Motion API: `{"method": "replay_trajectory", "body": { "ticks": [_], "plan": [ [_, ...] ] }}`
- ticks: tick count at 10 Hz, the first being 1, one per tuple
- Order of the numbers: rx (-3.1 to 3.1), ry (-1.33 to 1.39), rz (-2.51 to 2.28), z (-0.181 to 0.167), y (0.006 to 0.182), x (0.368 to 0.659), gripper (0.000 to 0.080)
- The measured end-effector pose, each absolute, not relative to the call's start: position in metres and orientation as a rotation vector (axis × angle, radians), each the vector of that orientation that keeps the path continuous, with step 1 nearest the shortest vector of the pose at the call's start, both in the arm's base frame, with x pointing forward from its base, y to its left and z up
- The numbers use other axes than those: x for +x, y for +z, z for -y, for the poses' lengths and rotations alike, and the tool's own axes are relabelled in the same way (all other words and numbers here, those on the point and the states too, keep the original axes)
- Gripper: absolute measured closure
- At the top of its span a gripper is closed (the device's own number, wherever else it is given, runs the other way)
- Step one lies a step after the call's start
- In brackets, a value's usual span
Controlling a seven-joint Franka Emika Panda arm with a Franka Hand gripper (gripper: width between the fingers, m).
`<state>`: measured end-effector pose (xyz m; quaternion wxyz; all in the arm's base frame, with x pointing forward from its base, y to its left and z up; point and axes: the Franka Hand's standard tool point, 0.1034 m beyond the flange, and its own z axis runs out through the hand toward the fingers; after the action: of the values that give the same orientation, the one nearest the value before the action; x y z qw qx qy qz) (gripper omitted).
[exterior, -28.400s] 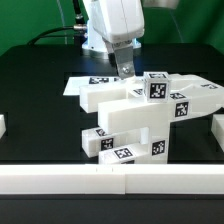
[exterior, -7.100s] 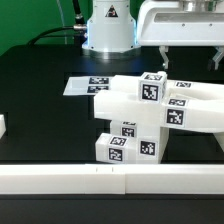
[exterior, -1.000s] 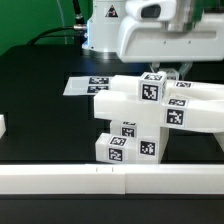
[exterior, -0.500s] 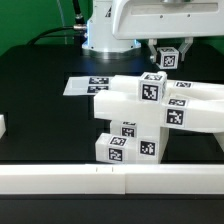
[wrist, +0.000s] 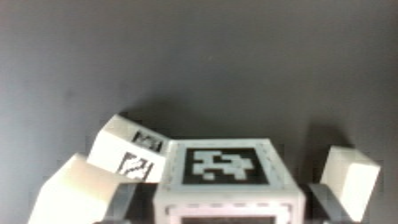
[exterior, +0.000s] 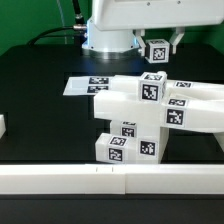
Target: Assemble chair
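Observation:
The chair's white blocky parts (exterior: 150,110) stand stacked in the middle of the black table, each with black-and-white tags. My gripper (exterior: 157,45) is above the stack, toward the exterior view's right, shut on a small white tagged block (exterior: 157,50) that it holds clear of the stack. In the wrist view the same block (wrist: 219,170) sits between the two dark fingers (wrist: 119,205), its tag facing the camera. Other white parts (wrist: 107,165) show below and beside it.
The marker board (exterior: 85,86) lies flat on the table behind the stack. A white rail (exterior: 100,180) runs along the table's front edge, with a short white piece (exterior: 3,126) at the exterior view's left. The robot base (exterior: 105,35) stands at the back.
The gripper has risen from the top of the stack with the small tagged block in it, moving up and slightly toward the exterior view's left.

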<state>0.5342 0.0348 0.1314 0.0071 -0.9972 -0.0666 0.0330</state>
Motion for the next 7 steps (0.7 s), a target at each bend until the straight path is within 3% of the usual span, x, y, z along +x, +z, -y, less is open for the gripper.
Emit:
{"method": "replay_trajectory", "body": {
  "ticks": [4,7],
  "plan": [
    [-3.123,0.091,0.212,-0.034,0.130,0.536,0.0528],
    [-3.149,0.051,0.211,-0.028,0.135,0.590,0.0528]
  ]
}}
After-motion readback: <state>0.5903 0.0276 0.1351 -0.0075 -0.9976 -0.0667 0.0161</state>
